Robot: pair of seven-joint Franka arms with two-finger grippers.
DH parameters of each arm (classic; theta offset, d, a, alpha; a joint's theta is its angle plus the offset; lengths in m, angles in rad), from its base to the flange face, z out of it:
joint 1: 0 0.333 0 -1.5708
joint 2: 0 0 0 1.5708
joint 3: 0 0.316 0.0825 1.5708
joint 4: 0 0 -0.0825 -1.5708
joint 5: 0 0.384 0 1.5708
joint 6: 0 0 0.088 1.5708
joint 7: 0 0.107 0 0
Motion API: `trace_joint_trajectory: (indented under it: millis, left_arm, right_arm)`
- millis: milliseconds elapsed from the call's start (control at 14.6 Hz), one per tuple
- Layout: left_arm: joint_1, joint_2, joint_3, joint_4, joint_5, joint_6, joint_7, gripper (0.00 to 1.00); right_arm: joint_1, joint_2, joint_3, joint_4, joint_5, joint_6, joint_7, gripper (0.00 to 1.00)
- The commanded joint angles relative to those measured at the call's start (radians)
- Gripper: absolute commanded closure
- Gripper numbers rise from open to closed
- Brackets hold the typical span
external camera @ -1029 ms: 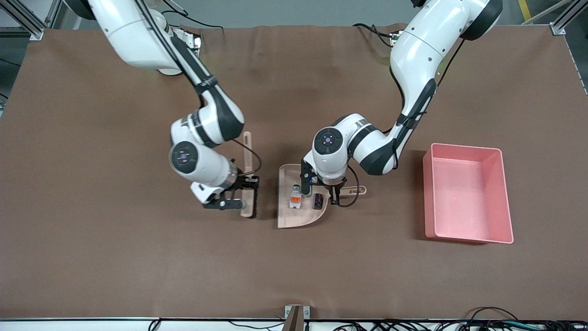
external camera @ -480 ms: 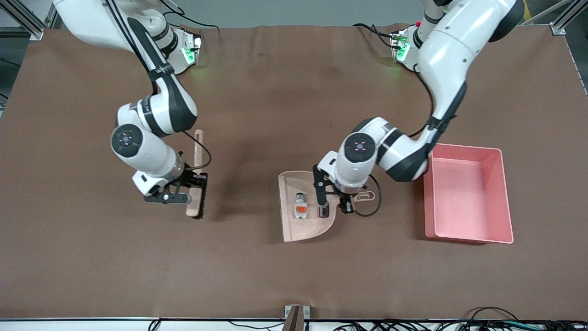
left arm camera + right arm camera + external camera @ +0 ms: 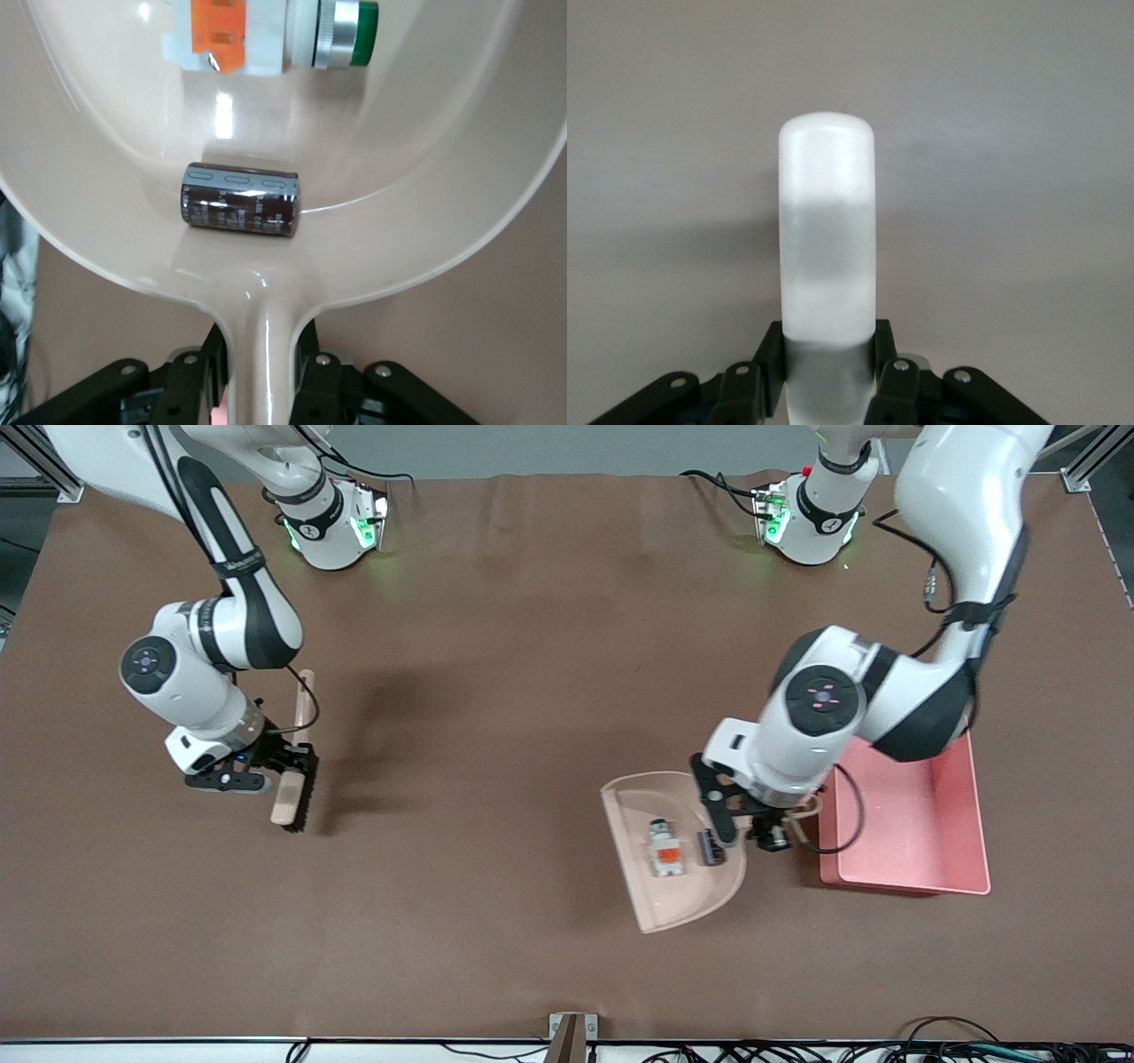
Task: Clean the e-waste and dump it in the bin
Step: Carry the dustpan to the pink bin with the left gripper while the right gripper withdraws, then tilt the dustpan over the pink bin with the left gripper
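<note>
**Loaded dustpan at the bin's edge, dump still to come**

The left hand point(image 3: 751, 828) is clamped on the handle of the beige dustpan point(image 3: 642, 877), carrying it just beside the pink bin point(image 3: 952, 881). Both bits of e-waste ride in the pan: the dark capacitor point(image 3: 241, 198) sits down by the handle end, and the white-grey switch with the orange mark point(image 3: 665, 849) lies beside it. So the sweeping looks done. What's left, by my reading: get the pan over the bin wall and tip it. The bin shows nothing inside yet. Over at the right arm's end of the worktop point(image 3: 496, 646), the right hand point(image 3: 266, 772) grips the brush point(image 3: 292, 802) by its handle and carries it away from the pan.
</note>
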Motion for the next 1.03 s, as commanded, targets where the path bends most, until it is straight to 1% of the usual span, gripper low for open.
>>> trace_joint_trajectory:
  millis: [0,69,274,412,549,755,823,892,960]
  left_arm:
    - [0.120,-0.059,-0.010,-0.043,-0.009,-0.006,0.127,0.90]
    - [0.172,-0.065,-0.015,-0.050,-0.009,-0.006,0.173,0.90]
    - [0.265,-0.125,-0.033,-0.115,0.017,-0.004,0.242,0.90]
    - [0.356,-0.150,-0.036,-0.141,0.028,0.011,0.361,0.90]
    - [0.430,-0.154,-0.038,-0.141,0.029,0.011,0.467,0.91]
    - [0.533,-0.166,-0.036,-0.176,0.031,0.019,0.577,0.92]
    - [0.567,-0.166,-0.035,-0.195,0.044,0.020,0.597,0.92]
    - [0.591,-0.166,-0.035,-0.213,0.089,0.020,0.610,0.93]
    - [0.619,-0.168,-0.036,-0.242,0.157,0.032,0.611,0.93]
  right_arm:
    - [-0.107,-0.040,0.021,-0.066,-0.019,0.041,-0.070,1.00]
    - [-0.115,-0.039,0.021,-0.074,-0.019,0.044,-0.091,1.00]
    - [-0.167,-0.039,0.021,-0.101,-0.019,0.047,-0.145,1.00]
    - [-0.167,-0.040,0.023,-0.144,-0.016,0.084,-0.144,1.00]
    - [-0.167,-0.039,0.023,-0.192,-0.015,0.165,-0.142,1.00]
    - [-0.161,-0.037,0.023,-0.201,-0.007,0.185,-0.130,1.00]
    - [-0.161,-0.034,0.023,-0.201,-0.004,0.187,-0.130,1.00]
    - [-0.161,-0.028,0.023,-0.201,-0.004,0.188,-0.130,0.99]
    - [-0.161,-0.022,0.023,-0.201,-0.004,0.190,-0.130,0.98]
